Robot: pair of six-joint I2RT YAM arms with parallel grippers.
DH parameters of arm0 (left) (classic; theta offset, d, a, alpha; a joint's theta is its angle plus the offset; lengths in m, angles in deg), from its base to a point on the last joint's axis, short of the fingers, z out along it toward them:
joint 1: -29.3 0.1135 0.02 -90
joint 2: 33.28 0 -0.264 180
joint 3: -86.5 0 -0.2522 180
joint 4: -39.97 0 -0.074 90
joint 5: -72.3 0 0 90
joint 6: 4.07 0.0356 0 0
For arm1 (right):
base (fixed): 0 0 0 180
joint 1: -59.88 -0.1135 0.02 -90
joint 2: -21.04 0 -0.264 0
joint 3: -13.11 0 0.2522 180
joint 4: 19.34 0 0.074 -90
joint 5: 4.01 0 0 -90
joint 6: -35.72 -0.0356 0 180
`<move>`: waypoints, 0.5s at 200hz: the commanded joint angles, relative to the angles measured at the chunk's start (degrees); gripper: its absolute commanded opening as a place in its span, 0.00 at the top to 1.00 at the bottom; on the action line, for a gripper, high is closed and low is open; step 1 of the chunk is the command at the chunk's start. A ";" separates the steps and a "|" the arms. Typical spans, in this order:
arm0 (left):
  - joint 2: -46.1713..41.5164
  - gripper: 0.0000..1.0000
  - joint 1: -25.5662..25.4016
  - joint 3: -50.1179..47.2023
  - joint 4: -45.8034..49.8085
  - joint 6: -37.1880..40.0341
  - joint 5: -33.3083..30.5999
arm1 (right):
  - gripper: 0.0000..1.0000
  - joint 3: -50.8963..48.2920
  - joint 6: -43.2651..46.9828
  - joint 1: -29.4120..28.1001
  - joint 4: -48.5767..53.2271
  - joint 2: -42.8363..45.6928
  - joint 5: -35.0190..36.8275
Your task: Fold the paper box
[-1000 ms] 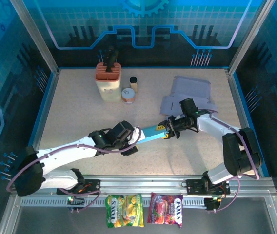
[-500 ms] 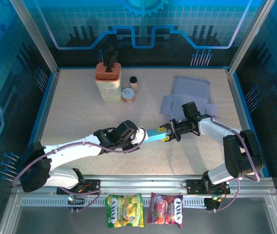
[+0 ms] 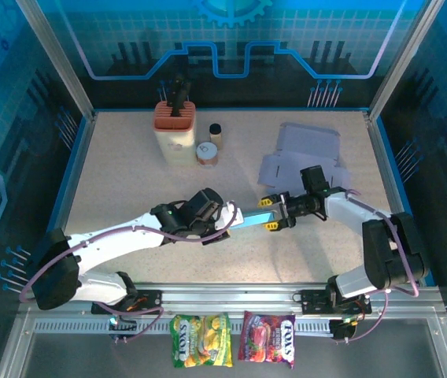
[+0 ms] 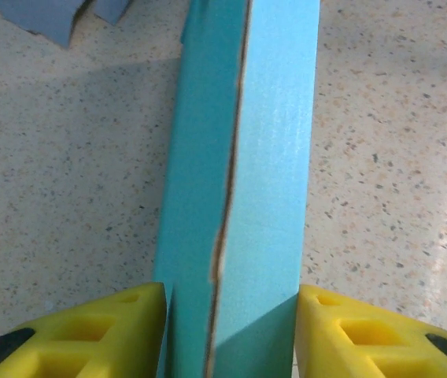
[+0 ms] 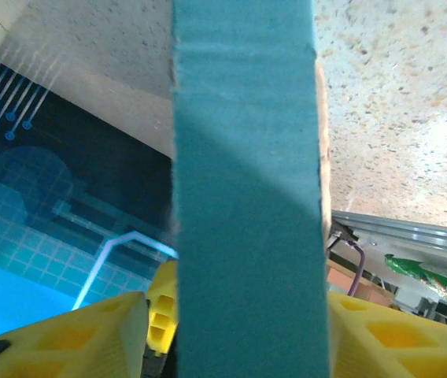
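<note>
Left fingers (image 4: 82, 335): clenched on the teal box (image 4: 239, 197), one pad pressed against each long side. A raw cardboard edge is seen running down the box's upper face.

Right fingers (image 5: 66, 335): released and spread wider than the box, one on each side of its other end. A gap is seen on at least one side.

Box: held at the middle of the worktop (image 3: 129, 181), stretched between the two arms with its long axis left to right. A shadow is cast on the worktop beside it.

Grey sheets (image 3: 306, 150) are laid flat just behind the right arm. At the far side, a tan holder (image 3: 175, 134), a can (image 3: 206, 153) and a small bottle (image 3: 216, 134) are grouped close together. Two snack packets (image 3: 200, 340) are seen in front of the arm bases.
</note>
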 commanded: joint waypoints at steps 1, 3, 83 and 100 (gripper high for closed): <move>-0.22 0.57 0.90 2.61 4.02 -0.55 4.43 | 0.41 2.61 3.43 1.80 5.70 2.75 2.32; -0.16 0.58 0.92 2.73 4.22 -0.59 4.60 | 0.41 2.64 3.49 1.83 5.77 2.85 2.42; 3.17 0.53 2.59 4.78 5.01 -2.31 8.09 | 0.51 2.99 -1.57 1.53 0.00 -0.29 3.66; 3.88 0.50 3.43 5.26 5.48 -2.68 9.70 | 0.57 3.53 -2.87 1.53 0.04 -0.90 4.09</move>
